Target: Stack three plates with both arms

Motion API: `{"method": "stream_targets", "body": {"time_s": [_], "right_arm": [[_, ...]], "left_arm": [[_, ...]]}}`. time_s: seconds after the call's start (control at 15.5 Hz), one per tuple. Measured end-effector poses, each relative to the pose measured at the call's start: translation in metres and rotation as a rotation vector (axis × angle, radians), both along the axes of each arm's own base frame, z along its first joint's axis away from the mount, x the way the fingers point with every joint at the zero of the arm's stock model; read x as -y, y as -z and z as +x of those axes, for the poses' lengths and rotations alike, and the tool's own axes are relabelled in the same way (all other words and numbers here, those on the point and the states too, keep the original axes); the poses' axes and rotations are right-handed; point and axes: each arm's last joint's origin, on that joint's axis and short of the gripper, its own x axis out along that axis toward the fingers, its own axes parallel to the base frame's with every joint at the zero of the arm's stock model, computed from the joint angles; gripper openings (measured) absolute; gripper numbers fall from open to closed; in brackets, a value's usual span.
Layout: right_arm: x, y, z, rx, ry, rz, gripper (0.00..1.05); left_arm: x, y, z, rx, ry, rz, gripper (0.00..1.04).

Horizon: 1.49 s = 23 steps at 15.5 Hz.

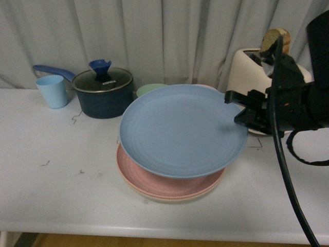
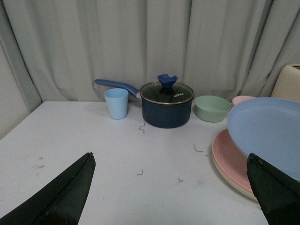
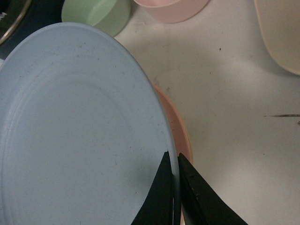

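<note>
Where the table [image 1: 61, 195] edge runs nearest the robot, the left gripper [image 2: 169, 157] is seen only in its wrist view: 2 black fingers [image 2: 70, 197] spread wide, nothing between them, well clear of the plates.

Mid-table, a stack of 2 is noted: pink plate [image 1: 164, 188] lying flat on the beige plate [image 2: 233, 180], of which only a thin rim shows.

Above that stack the blue plate [image 1: 180, 134] is held off the table, tilted, its low edge over the pink plate; contact there cannot be told. The right gripper [image 1: 236, 108] is closed narrow on the blue plate's right rim, 1 finger [image 3: 161, 192] above and 1 below.

Along the back: light blue cup [image 1: 51, 91], dark saucepan [image 1: 103, 103] with glass lid, green bowl [image 1: 149, 90] partly hidden by the blue plate, cream toaster [image 1: 247, 67] behind the right arm. Grey curtain [image 1: 154, 36] is hung behind all.
</note>
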Motion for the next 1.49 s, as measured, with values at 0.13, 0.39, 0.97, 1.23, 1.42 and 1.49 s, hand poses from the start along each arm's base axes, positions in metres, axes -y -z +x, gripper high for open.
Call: {"method": "stream_targets", "body": {"time_s": [0.13,0.39,0.97,1.23,1.42,1.49], "right_arm": [[-0.014,0.018,0.009,-0.042,0.017,0.016,0.03],[-0.024,0.034,0.018,-0.123,0.033,-0.018,0.03],[-0.017,-0.024,-0.01,0.024,0.054,-0.013,0.83],[0.003,0.01,-0.042,0.445,0.215,-0.273,0.74],[0.041,-0.036,-0.093,0.777,0.312,-0.31,0.4],[0.047,-0.039,-0.11,0.784,0.297,-0.317,0.27]], "left_arm": [[0.0,0.0,0.0,0.0,0.0,0.0,0.98],[0.0,0.0,0.0,0.0,0.0,0.0,0.98],[0.0,0.0,0.0,0.0,0.0,0.0,0.98],[0.0,0.0,0.0,0.0,-0.001,0.0,0.98],[0.0,0.0,0.0,0.0,-0.001,0.0,0.98],[0.0,0.0,0.0,0.0,-0.002,0.0,0.98]]}}
